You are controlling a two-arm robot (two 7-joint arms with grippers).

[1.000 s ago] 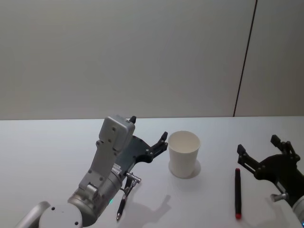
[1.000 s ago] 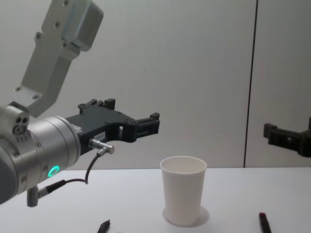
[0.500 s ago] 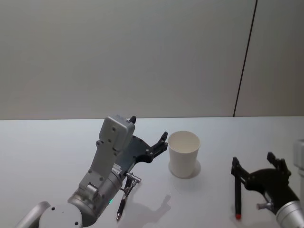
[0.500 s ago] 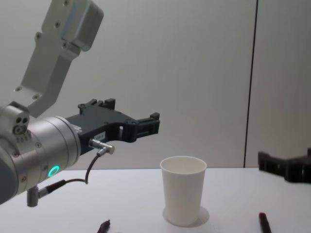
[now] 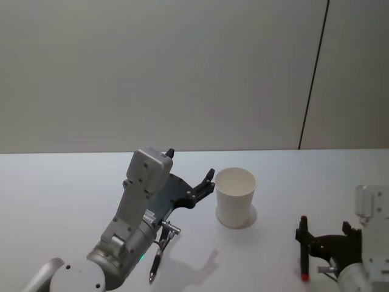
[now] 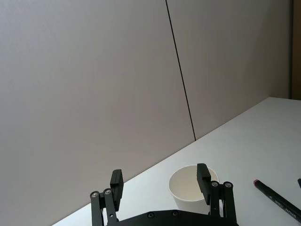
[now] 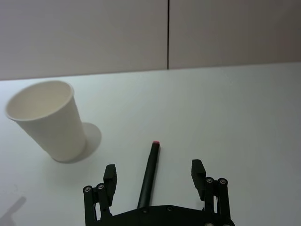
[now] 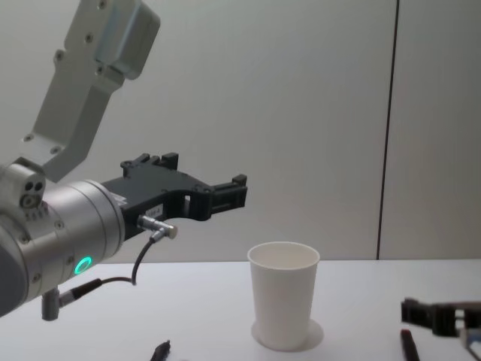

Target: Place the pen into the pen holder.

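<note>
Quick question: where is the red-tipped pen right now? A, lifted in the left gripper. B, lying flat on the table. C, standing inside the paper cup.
B: the red-tipped pen lies flat on the table, to the right of the paper cup, with the right gripper open around it.

The right tool (image 5: 324, 233) is hiding the near end of the pen (image 7: 150, 165) in the right wrist view, and the chest view's lower edge is cutting most of that pen off. The left arm (image 5: 135, 210) is covering the far part of a second pen (image 5: 154, 266) lying on the tabletop (image 5: 73, 201).
</note>
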